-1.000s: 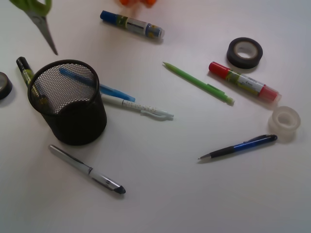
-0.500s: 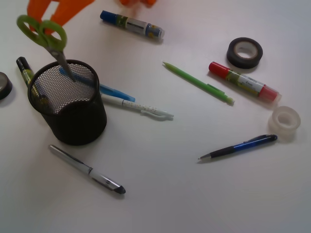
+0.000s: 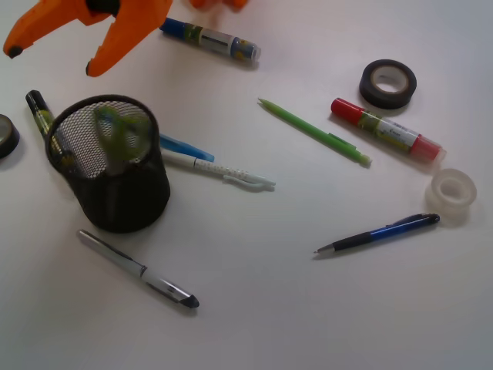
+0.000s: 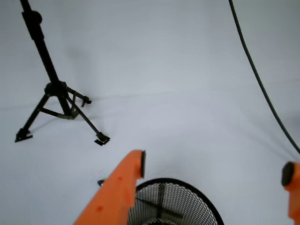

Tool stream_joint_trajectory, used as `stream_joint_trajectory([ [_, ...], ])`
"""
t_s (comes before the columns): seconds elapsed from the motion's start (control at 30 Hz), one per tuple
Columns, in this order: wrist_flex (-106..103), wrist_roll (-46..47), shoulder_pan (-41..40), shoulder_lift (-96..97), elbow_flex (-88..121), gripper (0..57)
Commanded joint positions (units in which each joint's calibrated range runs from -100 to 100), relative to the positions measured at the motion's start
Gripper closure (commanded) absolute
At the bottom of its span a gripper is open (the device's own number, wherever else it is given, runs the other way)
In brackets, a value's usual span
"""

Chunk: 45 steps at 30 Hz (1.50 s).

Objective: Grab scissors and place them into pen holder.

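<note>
— Gripper [image 3: 50, 62] jaws spread wide over the pen holder [image 3: 115, 193], holding nothing.
— Where are the scissors [image 3: 119, 132]?
— Inside the pen holder, green handles blurred behind the mesh; the blades can't be made out.
— And from the wrist?
— The holder's rim and mesh and two orange fingertips [image 4: 136, 164], plus a black tripod [image 4: 56, 89] and a dark cable the front view lacks.

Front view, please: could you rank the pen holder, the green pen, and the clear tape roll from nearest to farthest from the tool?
Measured from the tool at upper left:
1. Pen holder, just below it, scissors inside.
2. Green pen, mid-table to the right.
3. Clear tape roll, far right edge.
</note>
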Motion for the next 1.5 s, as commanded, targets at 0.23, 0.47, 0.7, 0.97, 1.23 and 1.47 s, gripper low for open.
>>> stream_joint_trajectory([
  [0.23, 71.50, 19.93, -0.80, -27.81, -15.81, 25.3],
  [0.47, 82.96, 49.08, -12.77, -37.84, -8.65, 25.4],
  [0.7, 73.60, 56.07, -16.95, -59.86, 22.69, 25.4],
  [0.97, 76.13, 52.41, -17.03, -87.48, 48.77, 41.8],
  [1.23, 81.82, 46.94, -16.80, -87.14, 55.75, 57.2],
  [1.47, 83.22, 47.28, -15.09, -87.65, 55.02, 57.2],
])
